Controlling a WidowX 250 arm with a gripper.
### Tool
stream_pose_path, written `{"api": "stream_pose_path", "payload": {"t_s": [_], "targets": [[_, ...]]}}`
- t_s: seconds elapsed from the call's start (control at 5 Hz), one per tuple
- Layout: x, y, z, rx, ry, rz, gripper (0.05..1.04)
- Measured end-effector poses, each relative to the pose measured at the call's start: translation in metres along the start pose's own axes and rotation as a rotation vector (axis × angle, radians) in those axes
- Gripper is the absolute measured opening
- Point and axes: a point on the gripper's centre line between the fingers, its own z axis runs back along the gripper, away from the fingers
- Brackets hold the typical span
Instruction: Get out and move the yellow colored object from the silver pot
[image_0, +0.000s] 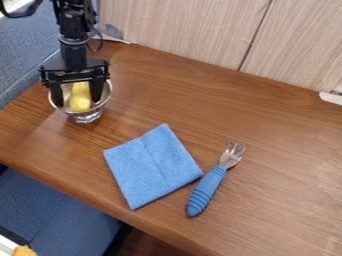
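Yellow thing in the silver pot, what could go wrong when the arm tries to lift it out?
The gripper is open around the yellow object, its fingers down inside the silver pot, so closing or lifting might catch the rim and drag or tip the pot. The pot also stands near the table's edge, so a hard knock could send it off.
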Motion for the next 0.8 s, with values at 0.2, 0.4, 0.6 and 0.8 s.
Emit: {"api": "stream_pose_path", "payload": {"t_s": [0.2,0.4,0.6,0.8], "targets": [[-0.0009,0.0037,-0.0035,0.02,-0.012,0.008,0.687],[-0.0012,0.0037,-0.004,0.022,-0.015,0.014,0.606],[-0.0013,0.004,-0.004,0.024,-0.014,0.013,0.606],[-0.005,0.0059,-0.0003,0.031,0.008,0.017,0.606]]}}
